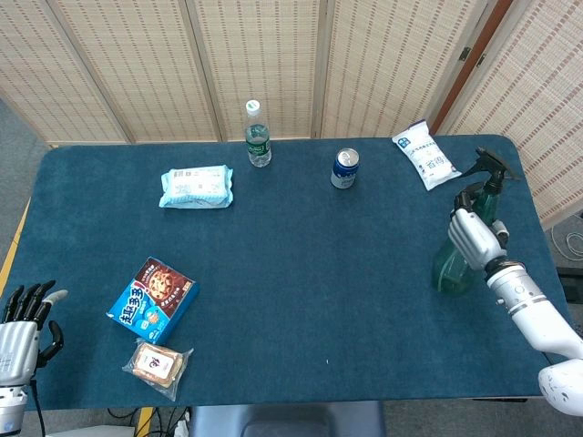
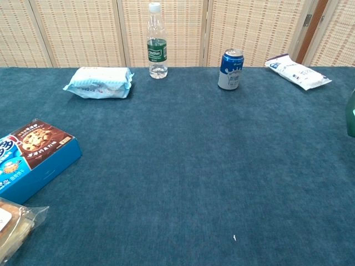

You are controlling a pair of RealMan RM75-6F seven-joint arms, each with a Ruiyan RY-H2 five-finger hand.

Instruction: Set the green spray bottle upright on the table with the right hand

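The right hand grips the green spray bottle around its body; the bottle stands roughly upright, its base just below the hand, possibly touching the table. The left hand, well apart, holds nothing, fingers spread

some large text is sharp enough to read on the cookie box.

1. The right hand at four o'clock has a silver-white shell and dark joints.
2. The right forearm is white, in rounded segments, with a silver wrist band.
3. The left hand at eight o'clock has black fingers, a pale index fingertip and a ribbed silver back.
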